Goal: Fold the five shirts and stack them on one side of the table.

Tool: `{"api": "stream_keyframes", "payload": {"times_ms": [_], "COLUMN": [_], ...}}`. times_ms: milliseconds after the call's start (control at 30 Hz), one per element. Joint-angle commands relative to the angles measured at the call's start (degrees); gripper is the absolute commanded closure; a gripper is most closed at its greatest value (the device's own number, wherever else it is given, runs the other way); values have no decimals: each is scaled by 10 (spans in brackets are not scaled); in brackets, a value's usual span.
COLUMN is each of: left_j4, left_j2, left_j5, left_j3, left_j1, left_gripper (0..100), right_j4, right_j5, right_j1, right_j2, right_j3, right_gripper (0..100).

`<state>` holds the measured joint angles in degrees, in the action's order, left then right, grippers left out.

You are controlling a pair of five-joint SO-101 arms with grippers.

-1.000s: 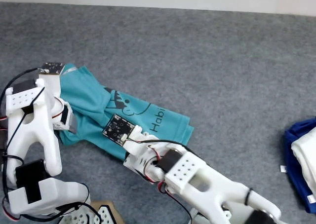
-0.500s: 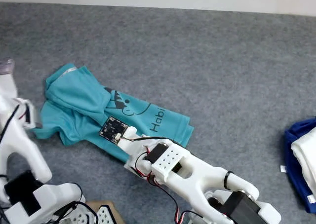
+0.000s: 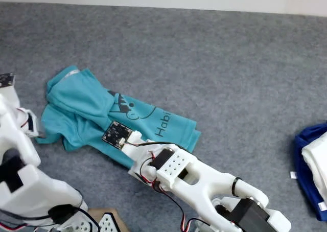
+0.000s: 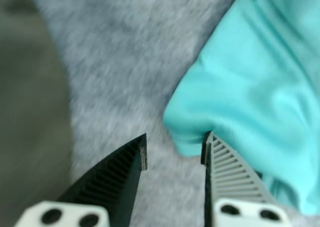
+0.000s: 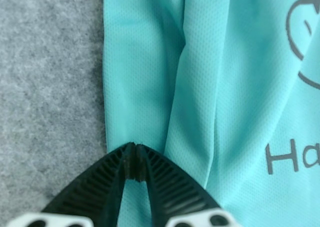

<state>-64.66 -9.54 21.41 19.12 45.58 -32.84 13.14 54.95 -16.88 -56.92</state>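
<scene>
Teal shirt [image 3: 117, 117] lies crumpled on the grey tabletop [image 3: 214, 63], left of the middle in the high view, running slantwise from a bunched end at far left to a flatter end nearer the centre, dark print facing up. My left fingers [image 4: 175, 149] are apart, a medium gap and nothing between them. They hover low over bare tabletop right at the shirt's bunched corner, with the lighter finger's tip just at the rounded edge of the cloth; whether it actually touches I can't tell. In the high view my left arm [image 3: 15, 155] sits at the left edge of the tabletop, beside that bunched end. My right fingers [image 5: 135, 162] are closed tip to tip, down on the shirt close to its near long edge, with a crease in the fabric running straight into the tips. Cloth shows under and between the finger bases, and I can't tell if any is really nipped. My right arm [image 3: 204, 183] comes in from the bottom of the high view, its wrist over the shirt's near edge. At the far right edge of the tabletop, well apart from the teal shirt, a blue garment [image 3: 299, 145] lies with a white garment [image 3: 318, 165] on top of it.
</scene>
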Motion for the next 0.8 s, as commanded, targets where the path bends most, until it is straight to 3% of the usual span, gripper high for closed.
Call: {"api": "stream_keyframes", "payload": {"times_ms": [0,300,500,767], "left_j4": [31,65,62,35], "left_j2": [-22,-78,-78,-76], "left_j5": [2,2,-29,-32], "left_j3": [-3,-7,-6,-13], "left_j1": [-24,-48,-85,-124], "left_gripper": [803,812,998,993], "right_j4": [7,7,7,7], "right_j5": [3,3,3,3], "right_j1": [2,2,2,2], "right_j2": [0,0,0,0], "right_j3": [30,29,29,28], "right_gripper": [982,982,982,982]}}
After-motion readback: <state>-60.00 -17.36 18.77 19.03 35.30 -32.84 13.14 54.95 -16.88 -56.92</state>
